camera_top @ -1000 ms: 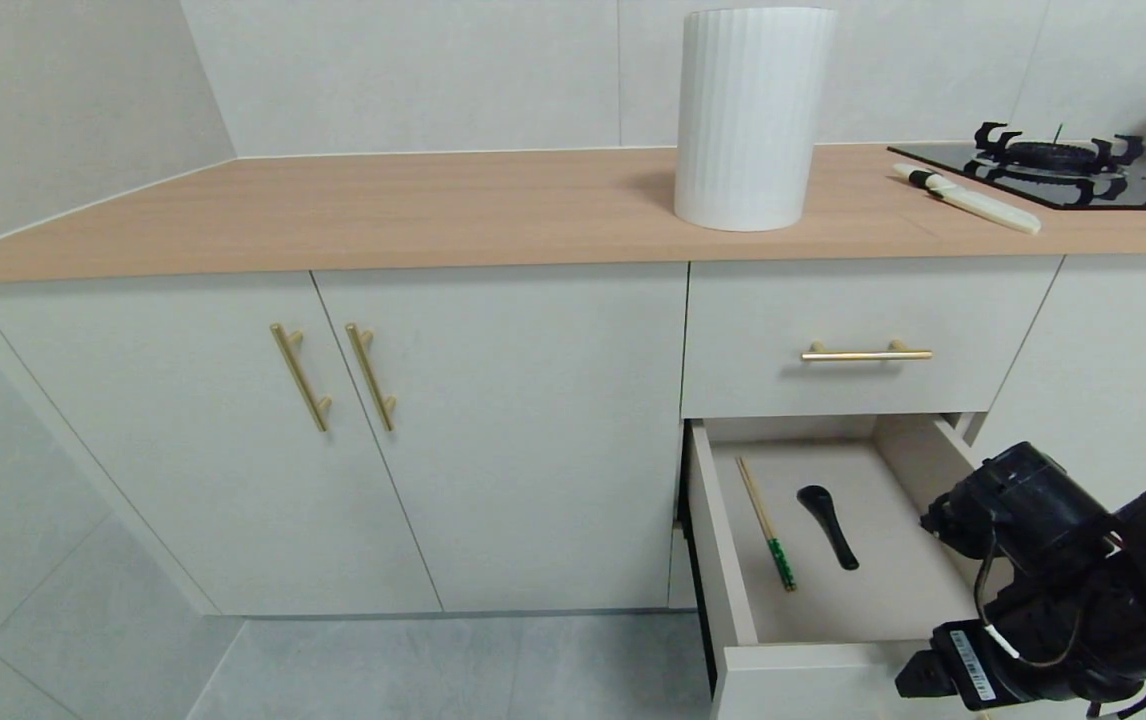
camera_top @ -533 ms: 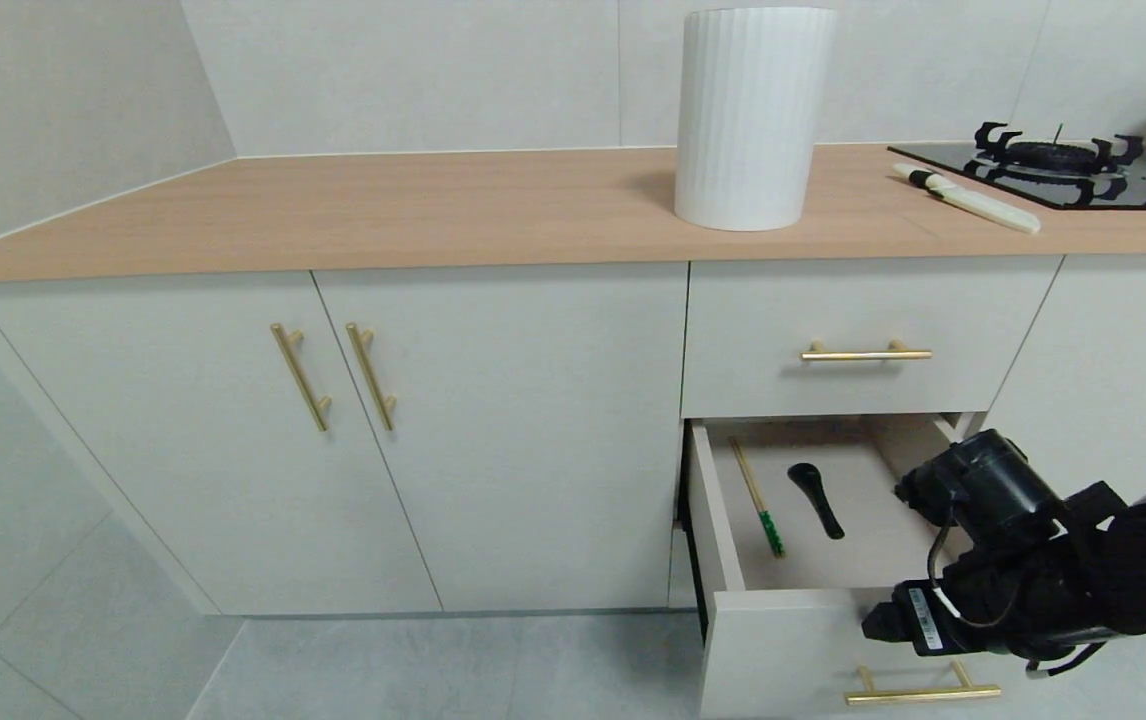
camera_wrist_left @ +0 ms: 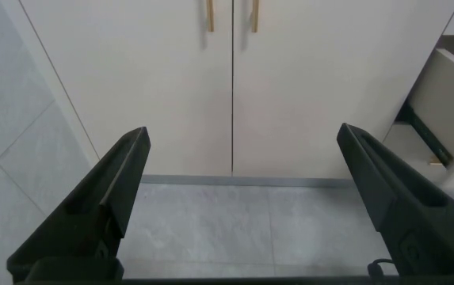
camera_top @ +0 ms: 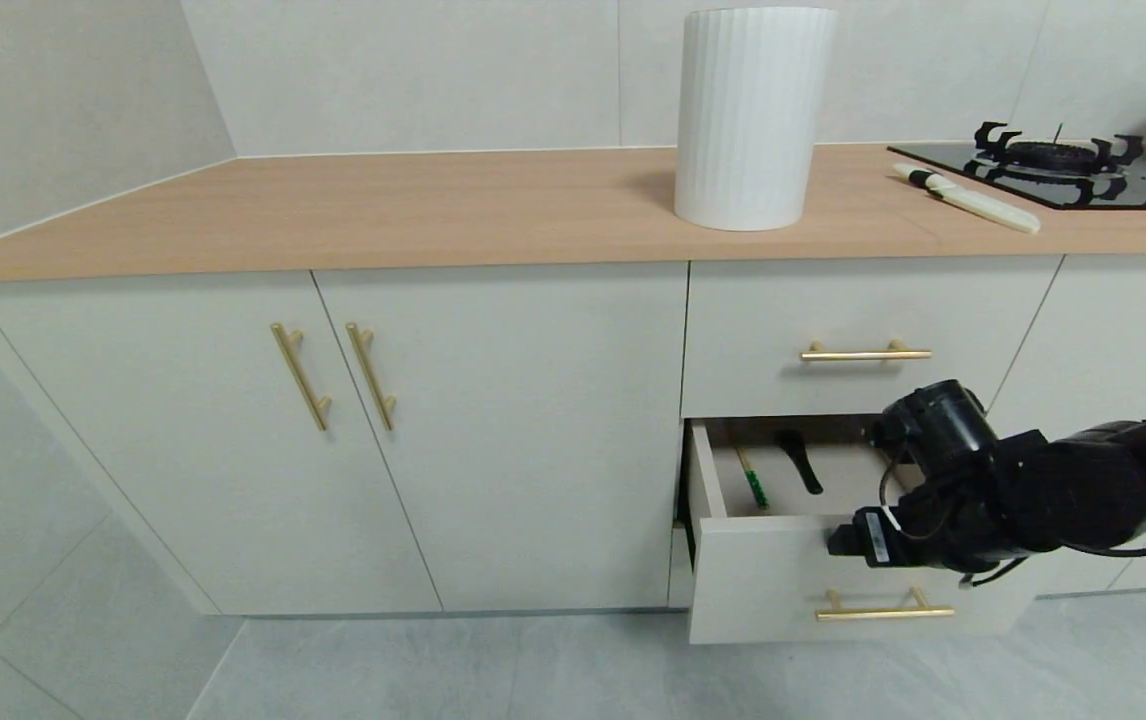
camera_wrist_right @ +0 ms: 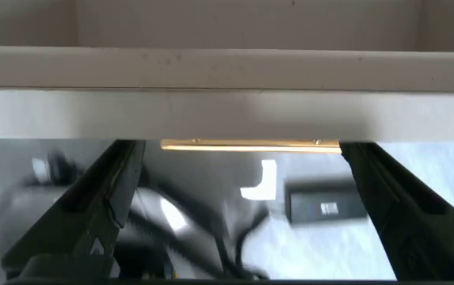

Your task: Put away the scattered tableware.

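Chopsticks (camera_top: 753, 485) and a black spoon (camera_top: 799, 465) are lying side by side inside the partly open drawer (camera_top: 763, 570), the chopsticks nearer its left wall. We are holding our right tool (camera_top: 838, 540) at the drawer's front, just above the handle (camera_top: 885, 610), its fingers spread apart. We are hanging our left tool (camera_wrist_left: 242, 134) low before the cabinet doors (camera_wrist_left: 234, 79), fingers apart too. A knife (camera_top: 973, 200) is resting near the right end of the tabletop (camera_top: 383, 210) beside the stove (camera_top: 1053, 165), and a white canister (camera_top: 748, 115) is standing toward its front edge.
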Available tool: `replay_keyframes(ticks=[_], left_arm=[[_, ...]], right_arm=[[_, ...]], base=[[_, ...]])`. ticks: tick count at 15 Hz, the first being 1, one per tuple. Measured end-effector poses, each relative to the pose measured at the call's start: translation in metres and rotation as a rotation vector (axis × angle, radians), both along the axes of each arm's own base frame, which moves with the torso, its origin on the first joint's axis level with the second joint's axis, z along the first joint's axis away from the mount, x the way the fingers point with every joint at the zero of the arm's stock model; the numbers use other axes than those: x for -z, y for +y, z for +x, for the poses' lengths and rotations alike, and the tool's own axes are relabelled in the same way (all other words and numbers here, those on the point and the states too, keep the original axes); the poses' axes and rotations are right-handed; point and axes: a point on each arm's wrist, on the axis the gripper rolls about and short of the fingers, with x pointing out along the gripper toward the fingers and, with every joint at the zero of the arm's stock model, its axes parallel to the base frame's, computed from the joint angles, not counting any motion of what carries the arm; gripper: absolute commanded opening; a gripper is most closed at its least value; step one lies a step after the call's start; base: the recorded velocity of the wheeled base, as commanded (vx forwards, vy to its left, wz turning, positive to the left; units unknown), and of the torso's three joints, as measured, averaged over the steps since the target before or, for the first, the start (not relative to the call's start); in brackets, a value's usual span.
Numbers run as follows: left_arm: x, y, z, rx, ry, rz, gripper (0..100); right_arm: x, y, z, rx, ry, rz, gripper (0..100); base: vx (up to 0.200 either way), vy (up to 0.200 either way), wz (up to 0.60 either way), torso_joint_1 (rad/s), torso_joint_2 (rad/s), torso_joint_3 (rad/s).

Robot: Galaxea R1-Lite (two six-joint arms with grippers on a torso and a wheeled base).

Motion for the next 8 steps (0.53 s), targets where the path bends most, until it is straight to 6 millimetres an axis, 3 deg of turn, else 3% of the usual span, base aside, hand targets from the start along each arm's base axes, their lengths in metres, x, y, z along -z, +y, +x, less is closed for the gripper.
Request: replay_keyframes(ticks=[5,8], left_arm=[[0.000,0.000,0.000,0.000,0.000,0.000,100],[0.000,0.000,0.000,0.000,0.000,0.000,100]], right_arm=[[-0.002,-0.005,0.051,0.002,-0.085,-0.017,100],[0.002,-0.005,0.065,0.011,-0.125,-0.007,100]], base=[[0.000,0.000,0.00,0.000,0.00,0.000],[0.000,0.000,0.00,0.000,0.00,0.000]])
